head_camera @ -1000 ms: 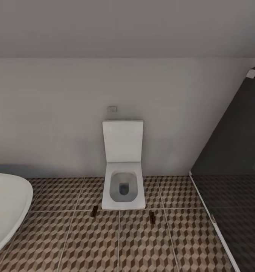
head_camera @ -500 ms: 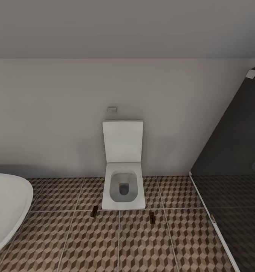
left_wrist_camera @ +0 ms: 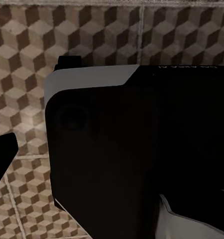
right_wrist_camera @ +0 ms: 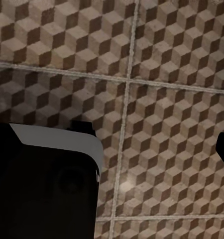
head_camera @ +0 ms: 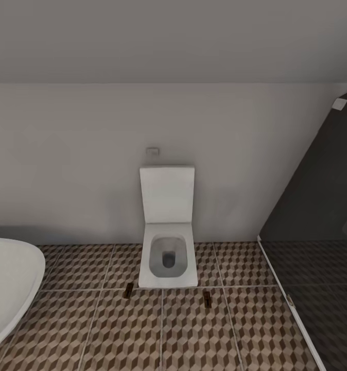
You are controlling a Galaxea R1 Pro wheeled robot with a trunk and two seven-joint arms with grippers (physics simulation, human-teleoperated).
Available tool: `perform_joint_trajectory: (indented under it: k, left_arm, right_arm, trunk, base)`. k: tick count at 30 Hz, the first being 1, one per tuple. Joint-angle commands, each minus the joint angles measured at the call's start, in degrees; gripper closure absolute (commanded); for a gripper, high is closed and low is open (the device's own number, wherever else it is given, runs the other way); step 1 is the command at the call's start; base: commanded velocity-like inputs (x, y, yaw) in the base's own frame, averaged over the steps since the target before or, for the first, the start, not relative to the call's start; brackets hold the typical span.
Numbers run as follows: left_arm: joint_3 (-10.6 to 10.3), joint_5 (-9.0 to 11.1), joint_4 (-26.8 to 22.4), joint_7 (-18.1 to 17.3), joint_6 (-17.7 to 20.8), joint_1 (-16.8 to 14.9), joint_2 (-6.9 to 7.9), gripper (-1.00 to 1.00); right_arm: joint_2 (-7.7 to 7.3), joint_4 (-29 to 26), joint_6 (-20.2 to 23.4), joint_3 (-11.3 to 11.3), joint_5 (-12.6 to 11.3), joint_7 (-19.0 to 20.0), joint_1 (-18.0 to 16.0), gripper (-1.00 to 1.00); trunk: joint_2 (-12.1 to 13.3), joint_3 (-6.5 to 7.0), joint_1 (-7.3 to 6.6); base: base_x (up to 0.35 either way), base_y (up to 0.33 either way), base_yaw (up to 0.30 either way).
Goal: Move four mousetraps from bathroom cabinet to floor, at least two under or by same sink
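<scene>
In the head view, going left to right: the rounded white rim of a bathtub [head_camera: 11, 288] is intruding at the left edge of the bathroom floor [head_camera: 91, 330]. Two mousetraps are lying flat on the tiles in front of the square white toilet [head_camera: 168, 260]: the left mousetrap [head_camera: 128, 289] is sitting just off the toilet's front left corner, on a grout line; the right mousetrap [head_camera: 207, 299] is lying near the front right corner, slightly farther out. The two are well apart from each other. A small wall plate [head_camera: 152, 152] is showing above the raised lid. A dark glass partition [head_camera: 317, 216] is bounding the floor's right edge.

Both wrist views are looking down at patterned tiles past dark robot bodywork [left_wrist_camera: 142, 149]. Whether either gripper is open or closed cannot be told.
</scene>
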Motion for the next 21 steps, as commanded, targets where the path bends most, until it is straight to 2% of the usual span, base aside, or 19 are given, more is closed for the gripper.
perform_joint_trajectory:
  k: [1,21]
  left_arm:
    - [-0.4,0.4,-0.3,0.3,-0.3,-0.1,0.04,-1.00]
    - [-0.4,0.4,-0.3,0.3,-0.3,-0.1,0.04,-1.00]
  right_arm:
    - [0.05,0.3,-0.4,0.5,-0.4,-0.2,-0.1,-1.00]
    - [0.06,0.3,-0.4,0.5,-0.4,-0.2,-0.1,-1.00]
  trunk:
    - [-0.1,0.03,0.01]
    - [-0.1,1.84,0.01]
  base:
    - [0.000,0.000,0.000]
    - [0.000,0.000,0.000]
